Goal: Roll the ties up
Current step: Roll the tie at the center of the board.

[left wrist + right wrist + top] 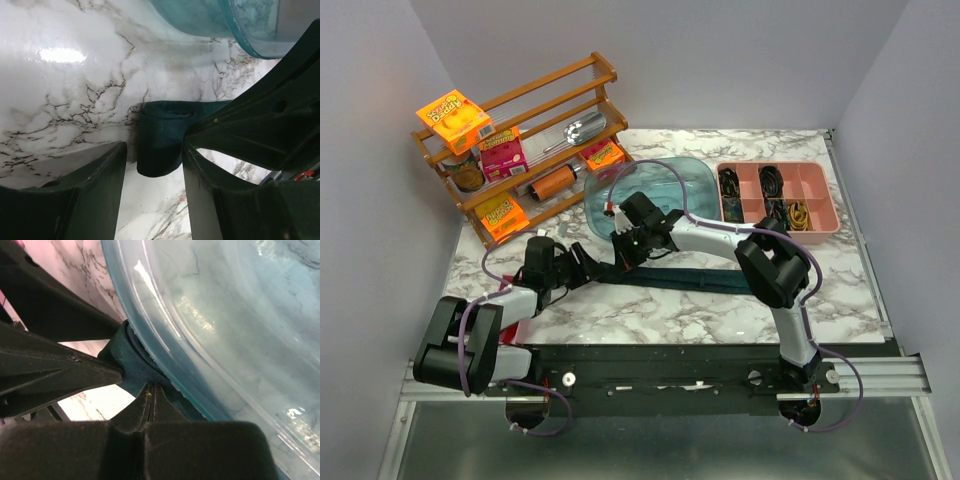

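Note:
A long dark teal tie (705, 281) lies across the marble table in front of the arms. Its left end is folded into a short thick wad (157, 142). My left gripper (154, 147) is open and straddles that wad; the right finger (210, 200) touches its side and the left finger (95, 190) stands apart from it. In the top view the left gripper (585, 268) sits just left of my right gripper (623, 258). The right gripper (151, 386) is shut, its tips pressed onto the tie's fabric (130, 360) next to the tub's edge.
The translucent blue tub (660, 185) stands right behind both grippers, its rim (165, 335) almost touching the tie. A pink divided tray (820, 222) sits at the back right. A wooden rack (520, 150) with boxes and jars stands at the back left.

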`<state>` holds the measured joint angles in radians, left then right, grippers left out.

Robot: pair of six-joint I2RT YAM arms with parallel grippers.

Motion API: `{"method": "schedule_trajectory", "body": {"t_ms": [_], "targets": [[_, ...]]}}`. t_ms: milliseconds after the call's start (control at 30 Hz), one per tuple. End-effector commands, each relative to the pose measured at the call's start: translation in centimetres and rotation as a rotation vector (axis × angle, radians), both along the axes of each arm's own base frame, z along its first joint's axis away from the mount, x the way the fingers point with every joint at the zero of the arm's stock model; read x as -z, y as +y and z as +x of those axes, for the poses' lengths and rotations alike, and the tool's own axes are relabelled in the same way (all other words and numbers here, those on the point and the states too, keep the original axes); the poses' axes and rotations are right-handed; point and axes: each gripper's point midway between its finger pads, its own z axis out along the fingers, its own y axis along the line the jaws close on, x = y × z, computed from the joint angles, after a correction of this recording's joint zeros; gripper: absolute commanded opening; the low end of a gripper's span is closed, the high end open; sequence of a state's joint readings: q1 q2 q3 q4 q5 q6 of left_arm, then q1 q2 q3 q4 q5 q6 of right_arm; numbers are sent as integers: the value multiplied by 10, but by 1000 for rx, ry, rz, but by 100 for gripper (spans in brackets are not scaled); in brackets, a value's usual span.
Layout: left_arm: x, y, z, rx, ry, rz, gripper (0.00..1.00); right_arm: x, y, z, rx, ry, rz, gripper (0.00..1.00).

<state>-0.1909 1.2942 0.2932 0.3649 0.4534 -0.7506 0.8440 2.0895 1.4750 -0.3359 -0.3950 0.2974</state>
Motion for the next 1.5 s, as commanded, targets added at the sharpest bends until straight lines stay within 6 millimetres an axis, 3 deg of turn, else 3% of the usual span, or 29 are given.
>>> {"method": "schedule_trajectory", "body": {"t_ms": [0, 67, 300, 400, 600, 1000, 1467], "targets": [[1, -2, 5, 7, -18, -11, 57, 5, -3, -10, -50, 21, 9, 0], [0, -5, 7, 21, -25, -24, 53, 5, -4, -11, -47, 16, 6, 1], [-2, -15, 8, 56, -45, -57, 19, 0, -2, -9, -47, 13, 16, 1], [-2, -15, 8, 54, -55, -49, 9, 0, -1, -8, -41, 7, 13, 0], [-4, -9, 6, 27, -28, -14, 0, -12, -3, 0, -13, -37, 11, 0], [-15, 9, 6, -36, 14, 120, 0, -15, -4, 11, 11, -70, -16, 0], [-41, 4, 11, -52, -2, 360, 0, 4, 7, 13, 13, -34, -27, 0]]}}
